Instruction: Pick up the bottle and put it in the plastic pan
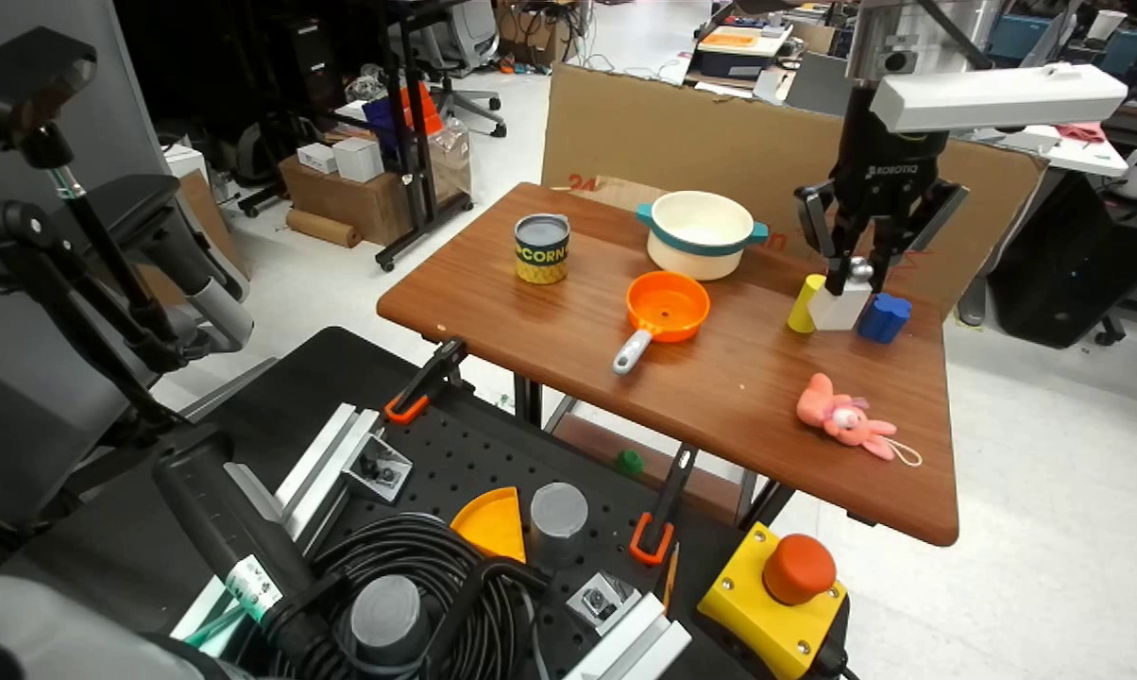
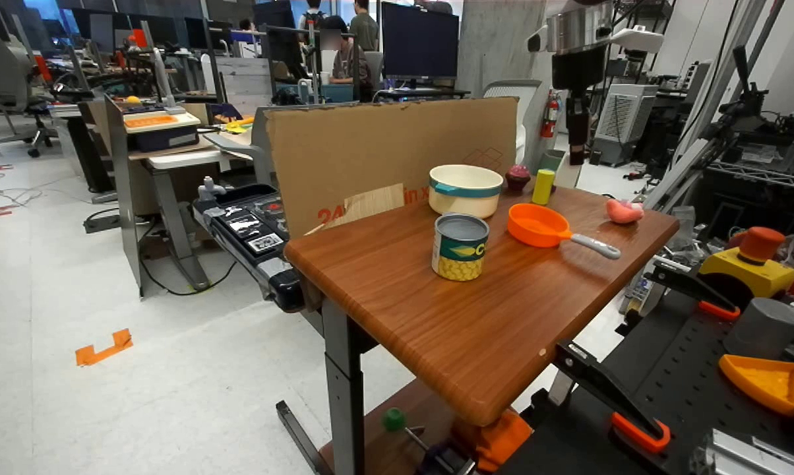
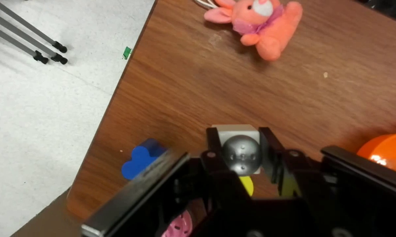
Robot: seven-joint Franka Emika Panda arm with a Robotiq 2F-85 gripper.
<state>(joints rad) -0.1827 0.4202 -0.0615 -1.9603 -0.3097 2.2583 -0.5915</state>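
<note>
The silver-topped white bottle [image 1: 838,310] is gripped upright in the end effector [image 1: 857,277]; in an exterior view the orange plastic pan [image 1: 670,300] sits at its nine o'clock, grey handle [image 1: 633,352] towards seven.

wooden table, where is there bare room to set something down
In an exterior view, the table is bare between the corn can, the orange pan and the nearest corner. Bare room also lies between that pan and the pink rabbit. It's crowded around the gripper, which holds the white bottle close by the yellow cylinder and blue piece.
</note>
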